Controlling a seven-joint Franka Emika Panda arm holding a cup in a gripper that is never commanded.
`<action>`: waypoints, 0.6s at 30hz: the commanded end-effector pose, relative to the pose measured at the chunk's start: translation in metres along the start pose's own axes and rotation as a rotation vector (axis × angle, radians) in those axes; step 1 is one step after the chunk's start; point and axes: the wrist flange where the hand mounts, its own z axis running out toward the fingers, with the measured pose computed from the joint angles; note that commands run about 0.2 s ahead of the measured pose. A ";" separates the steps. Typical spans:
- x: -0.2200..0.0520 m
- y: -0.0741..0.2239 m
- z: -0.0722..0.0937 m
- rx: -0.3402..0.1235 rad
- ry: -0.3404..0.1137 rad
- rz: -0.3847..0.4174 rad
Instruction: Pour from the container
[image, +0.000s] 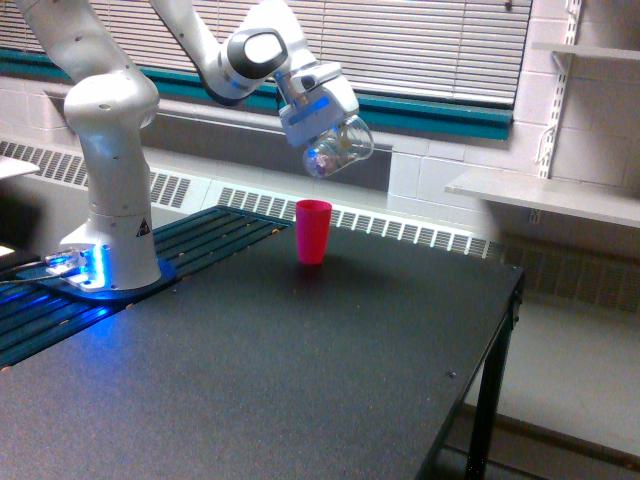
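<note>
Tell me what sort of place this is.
Probably a robotics lab or workshop room: the robot arm's base stands on a slatted surface beside a black table, with painted block walls, window blinds, a baseboard radiator and bare wall shelving.

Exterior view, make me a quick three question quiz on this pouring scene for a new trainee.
1. True or false: the clear container rests on the table.
2. What stands upright below the container? A) pink cup B) bowl C) bottle
3. Fill in: the gripper holds the container ____, not upright.

Key: 1 false, it is held in the air. 2 A, the pink cup. 3 tilted.
</note>
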 end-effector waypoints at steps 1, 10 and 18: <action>-0.028 -0.007 0.008 -0.003 -0.046 -0.036; -0.035 -0.019 0.008 -0.007 -0.056 -0.077; -0.042 -0.027 0.011 -0.008 -0.064 -0.113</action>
